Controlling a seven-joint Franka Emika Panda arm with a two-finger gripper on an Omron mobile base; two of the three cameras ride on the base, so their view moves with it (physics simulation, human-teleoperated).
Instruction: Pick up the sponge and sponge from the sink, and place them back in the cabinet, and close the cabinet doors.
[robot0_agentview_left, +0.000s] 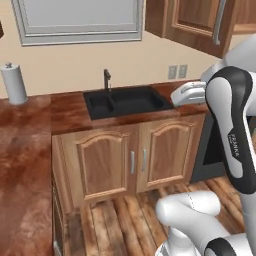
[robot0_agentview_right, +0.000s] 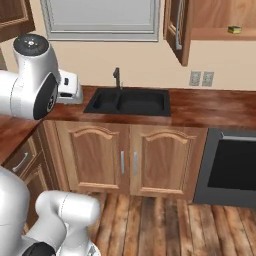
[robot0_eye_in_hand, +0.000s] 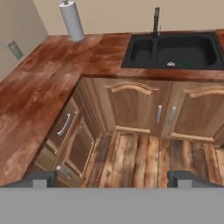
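Observation:
One sponge (robot0_eye_in_hand: 187, 65) shows as a small dark green patch on the floor of the black sink (robot0_eye_in_hand: 175, 50), beside a silver drain (robot0_eye_in_hand: 171, 64). Another sponge (robot0_agentview_right: 233, 30), green over yellow, lies on the shelf of the open wall cabinet (robot0_agentview_right: 220, 17). The cabinet doors (robot0_agentview_right: 177, 30) (robot0_agentview_left: 200, 22) stand swung open. My gripper (robot0_eye_in_hand: 113, 179) is open with nothing between its fingertips (robot0_eye_in_hand: 41, 178). It hangs high in front of the counter and looks down at the floor, with the sink far ahead at the upper right.
A slim dark faucet (robot0_agentview_left: 106, 79) rises behind the sink. A paper towel roll (robot0_agentview_left: 14, 82) stands on the left counter (robot0_agentview_left: 30, 130). Lower arched-panel doors (robot0_agentview_right: 127, 160) sit under the sink, with a dark oven front (robot0_agentview_right: 230, 167) to their right.

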